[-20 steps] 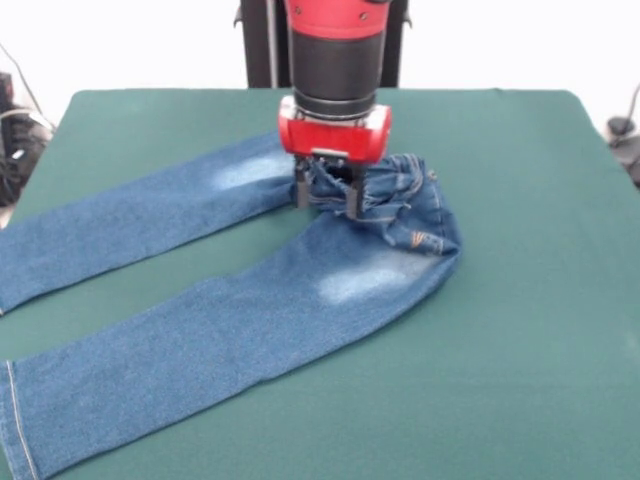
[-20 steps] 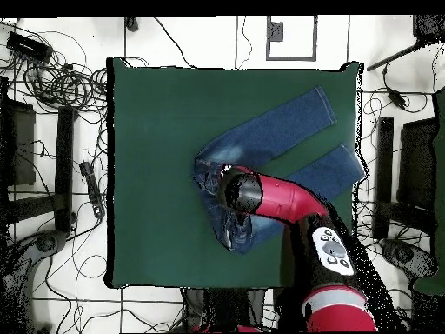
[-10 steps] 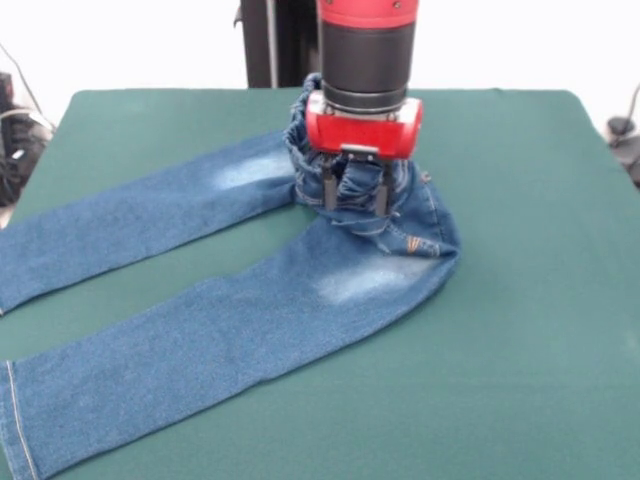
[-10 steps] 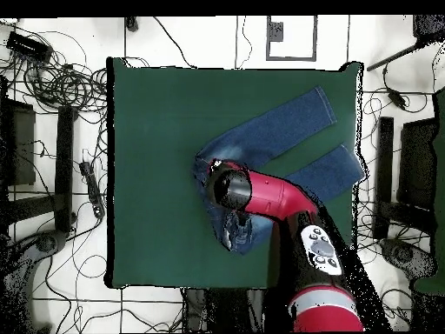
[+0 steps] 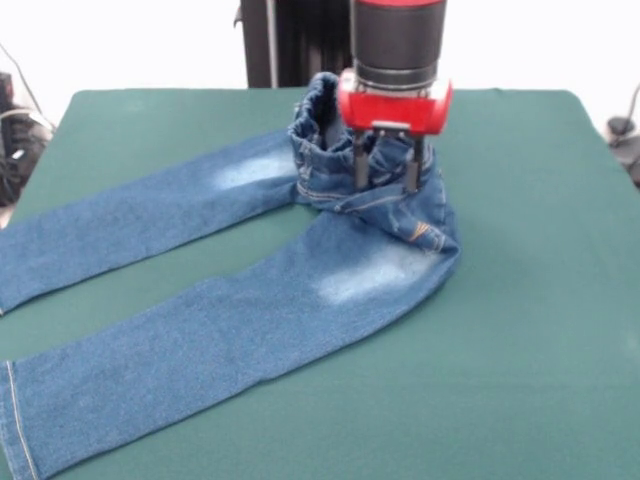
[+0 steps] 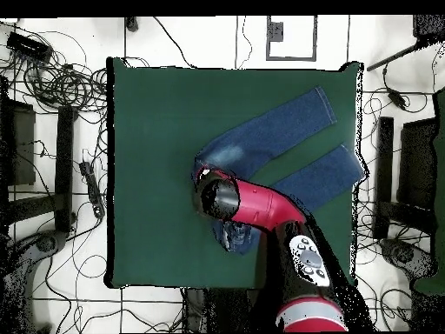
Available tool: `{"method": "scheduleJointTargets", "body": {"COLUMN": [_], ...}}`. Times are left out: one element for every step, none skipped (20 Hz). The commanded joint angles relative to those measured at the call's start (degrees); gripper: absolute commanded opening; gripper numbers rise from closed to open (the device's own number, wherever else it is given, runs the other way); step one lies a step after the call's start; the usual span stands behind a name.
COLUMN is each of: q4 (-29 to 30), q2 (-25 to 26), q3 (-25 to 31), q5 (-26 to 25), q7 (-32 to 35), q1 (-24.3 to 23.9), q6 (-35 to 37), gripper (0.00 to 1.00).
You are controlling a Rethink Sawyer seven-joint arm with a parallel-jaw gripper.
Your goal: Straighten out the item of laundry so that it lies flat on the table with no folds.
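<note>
The blue denim jeans (image 5: 300, 300) lie on the green table (image 5: 520, 350). Both legs stretch flat toward the left front edge, and the waist end is bunched and folded at the back centre. My gripper (image 5: 384, 180) points straight down and is open at the bunched waist part. The elastic waistband (image 5: 318, 110) stands up just left of it. An orange-stitched pocket (image 5: 425, 235) shows below the fingers. In the overhead view the arm's red wrist (image 6: 219, 198) covers the gripper and the waist, and the jeans' legs (image 6: 269, 135) run toward the upper right corner.
The robot's black pedestal (image 5: 285, 40) stands behind the table's far edge. Cables and black gear (image 6: 52, 78) lie on the floor around the table (image 6: 148, 130). One hem (image 5: 15, 420) reaches the table's left front edge.
My gripper has moved right and away from the camera while rising, dragging the waist part with it. The waistband now stands up higher. The legs have stayed in place.
</note>
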Motion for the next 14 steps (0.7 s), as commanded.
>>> {"method": "scheduleJointTargets", "body": {"q4": [9.21, 9.7, 10.43, 11.44, 12.63, 13.9, 14.95, 15.74, 16.61, 17.04, 17.35, 17.69, 17.79, 17.69], "q2": [0.01, -0.11, -0.28, -0.43, -0.58, -0.7, -0.81, -0.76, -0.74, -0.54, -0.25, -0.16, 0.21, 0.53], "q3": [4.05, 3.89, 3.69, 3.63, 3.43, 3.45, 3.21, 3.02, 3.52, 3.86, 4.4, 4.52, 4.92, 5.2], "q5": [5.05, 5.36, 5.79, 6.38, 7.0, 7.77, 8.49, 9.07, 9.58, 9.87, 10.26, 10.59, 10.91, 11.25], "q7": [16.95, 17.1, 17.51, 18.13, 18.92, 19.87, 20.74, 21.43, 21.4, 21.38, 21.18, 21.3, 21.13, 20.93], "q1": [2.97, 3.24, 3.55, 3.78, 4.11, 4.31, 4.69, 4.89, 4.59, 4.34, 3.94, 4.18, 3.94, 3.78], "q6": [-3.53, -4.03, -4.6, -5.23, -6.22, -7.14, -8.04, -9.01, -9.83, -10.61, -11.09, -11.76, -12.26, -12.43], "gripper": [1.0, 1.0, 1.0, 1.0, 1.0, 1.0, 1.0, 1.0, 1.0, 1.0, 1.0, 1.0, 1.0, 1.0]}}
